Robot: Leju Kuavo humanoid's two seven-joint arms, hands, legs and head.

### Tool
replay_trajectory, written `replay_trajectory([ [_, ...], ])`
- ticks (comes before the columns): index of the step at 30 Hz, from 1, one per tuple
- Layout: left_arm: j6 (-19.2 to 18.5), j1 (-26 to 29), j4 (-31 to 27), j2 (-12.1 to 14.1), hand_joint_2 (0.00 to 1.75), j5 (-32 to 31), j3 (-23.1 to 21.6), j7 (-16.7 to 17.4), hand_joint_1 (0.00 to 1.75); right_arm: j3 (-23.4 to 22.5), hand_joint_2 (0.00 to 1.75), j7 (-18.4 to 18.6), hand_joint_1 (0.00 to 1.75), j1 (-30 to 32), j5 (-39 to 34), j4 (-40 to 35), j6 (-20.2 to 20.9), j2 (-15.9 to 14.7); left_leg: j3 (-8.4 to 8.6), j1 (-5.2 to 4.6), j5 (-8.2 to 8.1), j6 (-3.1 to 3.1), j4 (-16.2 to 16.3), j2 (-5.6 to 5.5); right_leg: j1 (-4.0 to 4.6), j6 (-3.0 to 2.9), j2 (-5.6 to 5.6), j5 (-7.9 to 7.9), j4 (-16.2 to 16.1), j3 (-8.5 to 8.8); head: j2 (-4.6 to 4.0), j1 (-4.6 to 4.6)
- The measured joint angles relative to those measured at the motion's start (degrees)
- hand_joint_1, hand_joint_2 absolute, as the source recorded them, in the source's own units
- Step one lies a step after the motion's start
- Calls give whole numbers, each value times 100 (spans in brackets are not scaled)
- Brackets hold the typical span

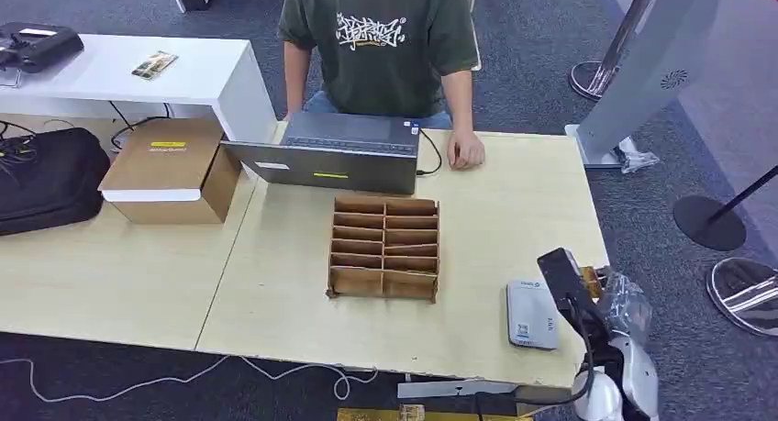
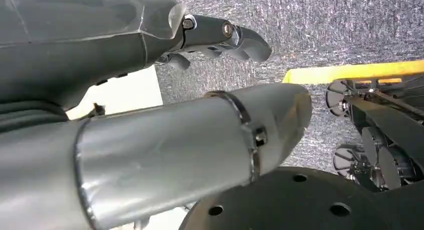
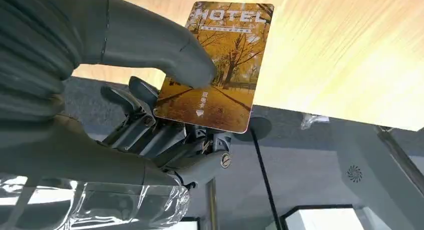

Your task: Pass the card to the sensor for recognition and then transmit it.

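A hotel card (image 3: 220,64) printed with golden autumn trees is pinched between the thumb (image 3: 150,44) and the darker fingers of my right hand (image 3: 165,104). It stands out over the pale wooden table. In the head view, my right hand (image 1: 587,293) hovers at the table's front right corner. It is just right of the flat white card sensor (image 1: 532,313) lying on the tabletop. My left hand (image 2: 220,34) hangs over grey carpet, fingers apart and holding nothing.
A cardboard slotted organiser (image 1: 383,247) stands mid-table, with a grey laptop (image 1: 335,150) behind it. A person sits behind the laptop, one hand (image 1: 466,151) resting on the table. A cardboard box (image 1: 170,169) and a black bag (image 1: 46,178) are at the left. A kiosk stand (image 1: 642,63) rises at the right.
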Motion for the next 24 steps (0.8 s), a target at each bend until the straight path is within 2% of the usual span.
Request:
replay_trajectory([
  [16,-98,2,-230,-96,0,-177,199,-4,0,-125,175,123,175,194,-107,-92,302,42,0,0,0,0,0,0,0,0,0,0,0,0,0,0],
  [24,-96,-9,-230,-92,0,-363,269,-22,0,-114,175,166,175,114,-234,234,439,142,2,0,0,0,-1,4,0,0,3,0,1,4,0,0],
])
